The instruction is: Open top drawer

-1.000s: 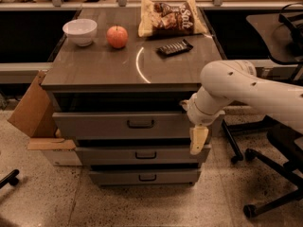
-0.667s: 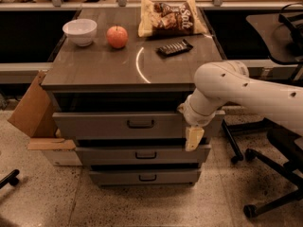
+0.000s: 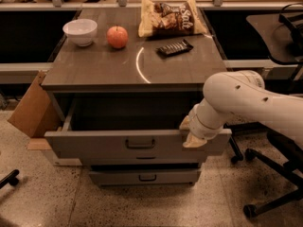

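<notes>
The top drawer (image 3: 94, 145) is the wide grey front with a dark centred handle (image 3: 140, 144). It stands pulled a short way out of the cabinet, and its dark inside shows behind the front. My gripper (image 3: 190, 132), on a thick white arm coming from the right, sits at the top edge of the drawer front, right of the handle. One tan finger (image 3: 195, 141) lies on the outer face and the other reaches over the edge, so the gripper is closing on the front panel. A lower drawer (image 3: 147, 176) is closed.
On the cabinet top (image 3: 94, 65) are a white bowl (image 3: 80, 31), an apple (image 3: 117, 36), a chip bag (image 3: 171, 17) and a dark snack bar (image 3: 174, 48). A cardboard box (image 3: 31, 110) leans at the left. An office chair base (image 3: 274, 193) stands at the right.
The top drawer has come a short way out towards the camera, with my gripper staying at its front. The arm has drawn back with it.
</notes>
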Controlling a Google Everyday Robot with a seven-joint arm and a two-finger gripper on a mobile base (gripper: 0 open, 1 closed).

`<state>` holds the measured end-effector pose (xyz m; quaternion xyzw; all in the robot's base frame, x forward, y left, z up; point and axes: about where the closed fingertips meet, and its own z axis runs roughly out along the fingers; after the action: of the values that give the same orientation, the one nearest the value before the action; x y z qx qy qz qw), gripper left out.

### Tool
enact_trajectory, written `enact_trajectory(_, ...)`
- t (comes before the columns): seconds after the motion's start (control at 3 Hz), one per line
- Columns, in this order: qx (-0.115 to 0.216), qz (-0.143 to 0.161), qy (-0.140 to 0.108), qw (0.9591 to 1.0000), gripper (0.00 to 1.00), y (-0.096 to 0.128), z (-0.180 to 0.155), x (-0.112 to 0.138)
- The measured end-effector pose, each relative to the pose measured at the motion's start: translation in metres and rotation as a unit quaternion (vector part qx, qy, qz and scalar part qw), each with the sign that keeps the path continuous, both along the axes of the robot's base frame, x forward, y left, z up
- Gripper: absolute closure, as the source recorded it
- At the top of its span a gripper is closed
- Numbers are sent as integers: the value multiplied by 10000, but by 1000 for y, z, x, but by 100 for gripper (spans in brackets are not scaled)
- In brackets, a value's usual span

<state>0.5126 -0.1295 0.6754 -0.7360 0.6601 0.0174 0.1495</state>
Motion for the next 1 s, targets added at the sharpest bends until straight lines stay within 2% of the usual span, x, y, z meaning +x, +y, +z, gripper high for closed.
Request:
enact_trajectory(0.33, 86, -7, 48, 10000, 89, 0, 4, -34)
enact_trajectory(0.67, 185, -20, 160, 9997, 100, 2, 0, -62)
enact_trajectory(1.0, 332, -18, 207, 9992, 100, 5, -1, -84)
